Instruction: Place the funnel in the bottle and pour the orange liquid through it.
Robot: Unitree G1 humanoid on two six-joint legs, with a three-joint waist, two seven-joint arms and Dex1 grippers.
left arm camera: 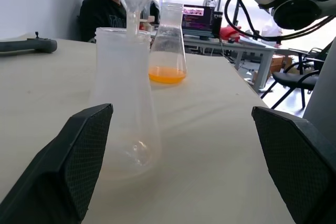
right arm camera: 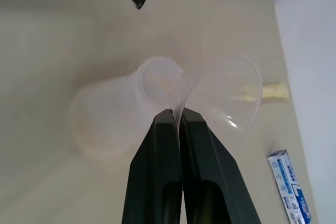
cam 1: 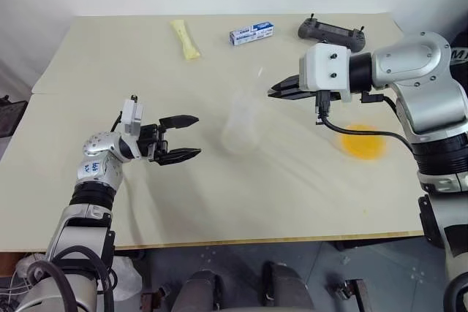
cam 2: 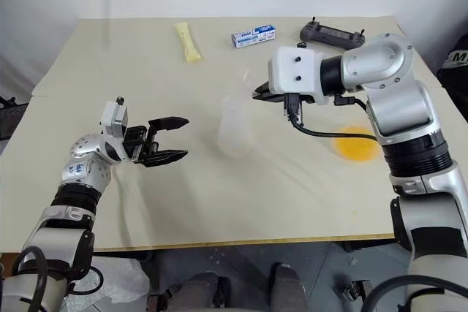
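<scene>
My right claw (right arm camera: pixel 178 113) pinches the funnel (right arm camera: pixel 231 90) by its rim, hovering just over the bottle (cam 2: pixel 235 128) mouth, not seated. Left claw (cam 1: pixel 187 137) gapes beside it. Orange liquid (left arm camera: pixel 167 74) unpoured in the flask (left arm camera: pixel 169 40).

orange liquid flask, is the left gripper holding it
No: the clear conical flask of orange liquid stands alone on the table beyond the bottle, and the left gripper hangs open, its black fingers around nothing.
</scene>
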